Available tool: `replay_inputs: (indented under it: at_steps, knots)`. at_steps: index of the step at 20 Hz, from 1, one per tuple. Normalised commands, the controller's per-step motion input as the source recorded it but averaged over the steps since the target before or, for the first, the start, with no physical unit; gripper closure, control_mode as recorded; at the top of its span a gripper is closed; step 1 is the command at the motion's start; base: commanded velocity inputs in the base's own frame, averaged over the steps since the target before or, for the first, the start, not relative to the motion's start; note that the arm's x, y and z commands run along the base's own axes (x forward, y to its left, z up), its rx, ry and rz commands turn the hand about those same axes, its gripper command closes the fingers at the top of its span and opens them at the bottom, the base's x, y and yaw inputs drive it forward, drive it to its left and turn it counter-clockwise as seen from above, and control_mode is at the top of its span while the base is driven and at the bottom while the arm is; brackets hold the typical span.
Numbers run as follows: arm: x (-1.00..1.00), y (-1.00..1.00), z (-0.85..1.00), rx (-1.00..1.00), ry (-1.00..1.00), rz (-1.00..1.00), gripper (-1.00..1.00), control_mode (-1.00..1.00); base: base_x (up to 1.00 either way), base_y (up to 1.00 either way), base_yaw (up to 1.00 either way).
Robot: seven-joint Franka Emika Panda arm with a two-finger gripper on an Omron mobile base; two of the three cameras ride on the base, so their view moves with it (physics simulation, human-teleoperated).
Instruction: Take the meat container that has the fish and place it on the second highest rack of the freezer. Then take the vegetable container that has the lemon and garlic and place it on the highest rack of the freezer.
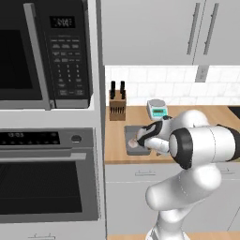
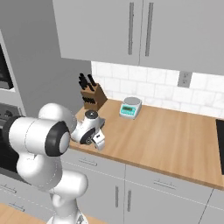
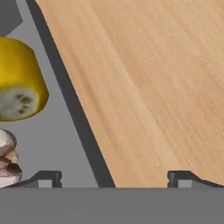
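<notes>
The vegetable container (image 1: pixel 127 131) is a shallow grey tray on the wooden counter, close to its front edge and beside the oven column. In the hand view its dark rim (image 3: pixel 74 109) runs diagonally, with the yellow lemon (image 3: pixel 19 83) and the pale garlic (image 3: pixel 6 159) inside. My gripper (image 3: pixel 114 178) is open and straddles that rim, with one fingertip (image 3: pixel 48 177) over the tray floor and the other over bare counter. From the base views the gripper (image 1: pixel 140 139) (image 2: pixel 99 141) points down at the tray's near right side. The freezer and the meat container with the fish are out of view.
A knife block (image 1: pixel 117 105) (image 2: pixel 93 99) and a small kitchen scale (image 1: pixel 157 109) (image 2: pixel 130 107) stand at the back of the counter (image 2: pixel 166 140). The microwave (image 1: pixel 44 54) and oven (image 1: pixel 47 183) column rises at the left. Wall cabinets hang above.
</notes>
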Motion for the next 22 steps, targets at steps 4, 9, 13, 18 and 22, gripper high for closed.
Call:
replay_inputs:
  at_steps: [4,9,13,18,22]
  knots:
    - [0.04,0.0,-0.08,0.0,0.0,0.0,1.0,-1.0,0.0,0.0,0.0]
    - [0.05,0.02,0.0,0.0,0.0,0.0,1.0,-1.0,0.0,0.0,0.0]
    - [-0.05,0.09,0.0,-0.01,0.0,0.0,1.0,-1.0,0.0,0.0,0.0]
    - [-0.63,0.0,0.33,0.0,0.0,0.0,1.0,-1.0,0.0,0.0,0.0]
    - [-0.49,0.0,0.96,0.0,-0.02,0.0,1.0,-1.0,0.0,0.0,0.0]
